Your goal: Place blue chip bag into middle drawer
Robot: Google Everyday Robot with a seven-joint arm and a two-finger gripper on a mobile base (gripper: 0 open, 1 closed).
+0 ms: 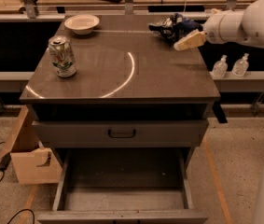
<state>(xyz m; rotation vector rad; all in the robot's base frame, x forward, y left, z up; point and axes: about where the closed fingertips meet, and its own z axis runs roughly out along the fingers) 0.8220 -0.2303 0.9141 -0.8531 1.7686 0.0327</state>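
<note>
The blue chip bag [170, 26] lies crinkled on the far right of the grey cabinet top [122, 73]. My gripper [189, 41] reaches in from the right on a white arm [248, 24] and hovers just right of and slightly in front of the bag, above the top's right edge. It holds nothing that I can see. The middle drawer [122, 174] is pulled out at the bottom of the cabinet, and its flat grey floor is bare.
A silver-green soda can [62, 56] stands on the left of the top. A white bowl [81, 23] sits at the back left. A shut drawer front with a black loop handle [122, 133] is above the open drawer. A cardboard box [29, 155] stands left of the cabinet, and two small bottles [229, 66] sit on the right shelf.
</note>
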